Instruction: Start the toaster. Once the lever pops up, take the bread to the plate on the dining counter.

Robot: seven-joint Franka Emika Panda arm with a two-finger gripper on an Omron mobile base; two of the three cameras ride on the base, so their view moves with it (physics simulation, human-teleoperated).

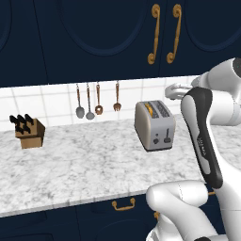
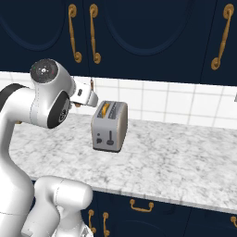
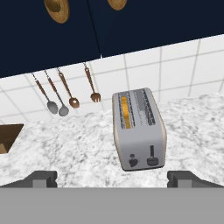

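The silver-grey toaster (image 3: 139, 129) stands on the marbled wall counter (image 3: 78, 144), also seen as toaster (image 1: 154, 124) and toaster (image 2: 110, 126). A golden slice of bread (image 3: 125, 112) sits in its left slot, with its top edge showing as bread (image 1: 149, 109). On the light grey end panel the lever (image 3: 152, 159) is just right of a round knob (image 3: 133, 162). My gripper (image 3: 113, 178) hangs above and in front of the toaster, apart from it. It is open, with nothing between its fingertips (image 3: 43, 178). The plate and the dining counter are out of view.
A wooden knife block (image 1: 29, 132) stands at the counter's far left. Several utensils (image 1: 89, 106) hang on the tiled backsplash. Navy upper cabinets (image 1: 117, 33) with brass handles overhang the counter. My arm's wrist (image 2: 84, 95) is just up-left of the toaster.
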